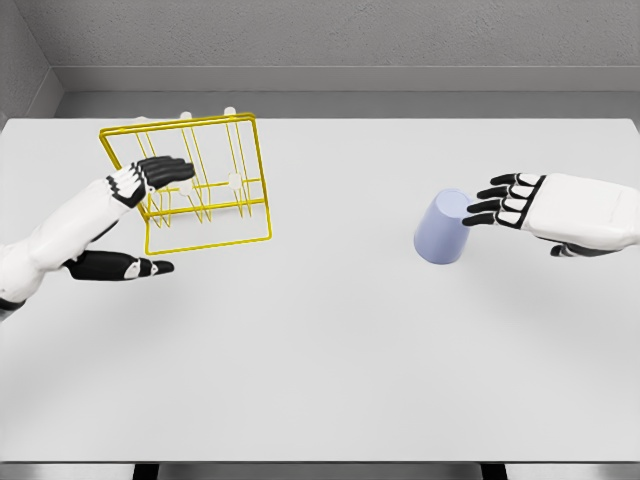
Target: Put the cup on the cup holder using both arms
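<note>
A lavender cup (441,229) stands on the white table (330,350), right of the middle. My right hand (503,207) reaches in from the right with its fingers stretched out flat, and the black fingertips (478,207) touch or nearly touch the cup's upper right rim. A yellow wire cup holder (215,190) with white pegs sits at the far left of the table. My left hand (158,215) is at the holder's left side, fingers (165,170) laid over the wire frame and the thumb (120,267) spread wide below it. Neither hand grips anything.
The table's far edge meets a grey wall (330,40) behind the holder. Its front edge runs along the bottom of the view.
</note>
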Controlling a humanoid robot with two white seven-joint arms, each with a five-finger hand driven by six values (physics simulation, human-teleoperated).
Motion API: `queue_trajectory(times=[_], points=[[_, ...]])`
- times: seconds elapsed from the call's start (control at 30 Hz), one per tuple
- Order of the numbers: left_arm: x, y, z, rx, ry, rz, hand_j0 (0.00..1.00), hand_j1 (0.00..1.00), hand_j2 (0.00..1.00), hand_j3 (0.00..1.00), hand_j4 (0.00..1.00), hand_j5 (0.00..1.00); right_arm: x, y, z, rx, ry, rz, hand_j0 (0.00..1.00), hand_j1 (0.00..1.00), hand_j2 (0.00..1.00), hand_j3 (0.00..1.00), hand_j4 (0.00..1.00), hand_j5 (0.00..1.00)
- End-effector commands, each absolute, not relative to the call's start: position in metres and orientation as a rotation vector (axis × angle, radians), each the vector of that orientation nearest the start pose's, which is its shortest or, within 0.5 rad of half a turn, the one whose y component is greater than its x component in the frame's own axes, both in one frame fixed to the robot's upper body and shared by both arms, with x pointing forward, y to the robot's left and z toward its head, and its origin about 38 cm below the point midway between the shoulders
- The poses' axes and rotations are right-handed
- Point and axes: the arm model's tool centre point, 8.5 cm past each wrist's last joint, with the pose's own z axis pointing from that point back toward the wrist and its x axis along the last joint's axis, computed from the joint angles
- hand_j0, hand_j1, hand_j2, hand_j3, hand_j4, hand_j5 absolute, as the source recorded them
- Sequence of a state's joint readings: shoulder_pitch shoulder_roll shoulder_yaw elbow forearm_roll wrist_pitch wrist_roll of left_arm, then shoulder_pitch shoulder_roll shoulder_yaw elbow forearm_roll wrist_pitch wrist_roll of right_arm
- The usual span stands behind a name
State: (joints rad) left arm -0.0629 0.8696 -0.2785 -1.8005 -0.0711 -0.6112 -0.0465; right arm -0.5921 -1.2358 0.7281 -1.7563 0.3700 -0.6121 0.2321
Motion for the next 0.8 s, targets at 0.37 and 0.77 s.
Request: queue_trajectory(times=[0.37,0.77], points=[[0.328,0.305,0.214,0.166,-2.063,-1.310,1.00,1.00,1.00,1.00,1.00,1.00,0.413,-0.327,0.248,0.663,1.862,-3.019,1.00,1.00,1.00,1.00,1.00,1.00],[0.308,0.308,0.182,-0.019,-1.989,-1.122,1.00,1.00,1.00,1.00,1.00,1.00,0.447,-0.311,0.250,0.723,1.720,-3.069,1.00,1.00,1.00,1.00,1.00,1.00]])
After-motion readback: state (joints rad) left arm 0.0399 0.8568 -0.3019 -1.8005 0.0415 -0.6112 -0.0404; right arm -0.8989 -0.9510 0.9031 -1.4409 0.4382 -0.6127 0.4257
